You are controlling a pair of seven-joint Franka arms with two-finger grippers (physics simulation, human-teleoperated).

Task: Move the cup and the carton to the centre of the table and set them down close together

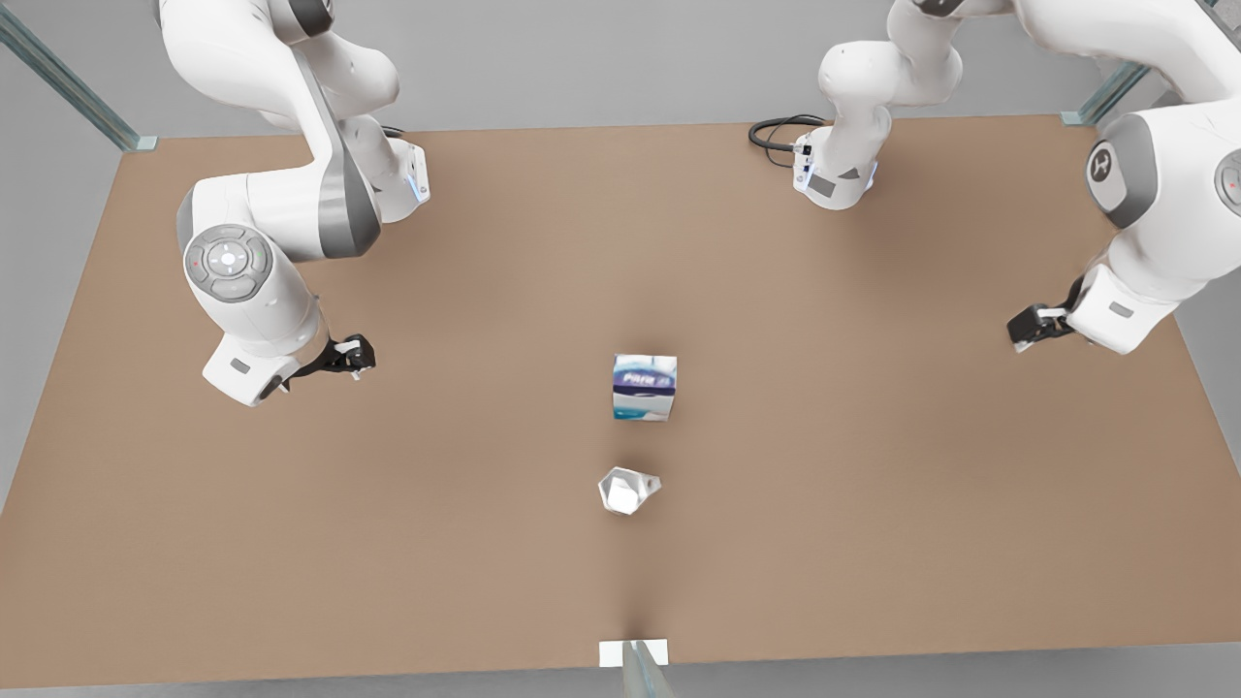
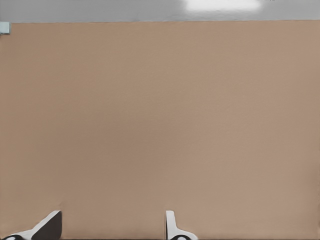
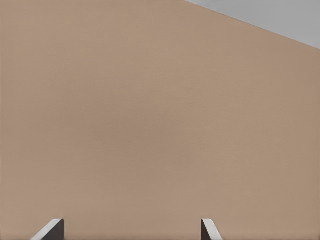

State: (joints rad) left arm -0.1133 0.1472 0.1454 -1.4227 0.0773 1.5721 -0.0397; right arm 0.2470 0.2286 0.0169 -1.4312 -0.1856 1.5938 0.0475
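The carton, dark blue on top and white and teal below, stands near the middle of the brown table. The silver-grey faceted cup sits just in front of it, a short gap apart. One arm's gripper hangs over the front view's left side, far from both. The other arm's gripper hangs over the front view's right side. In the left wrist view my left gripper is open above bare table. My right gripper is open too, over bare table.
A black cable loops by the arm base at the back edge. A white tab with a metal post sits at the front edge. Frame posts stand at the back corners.
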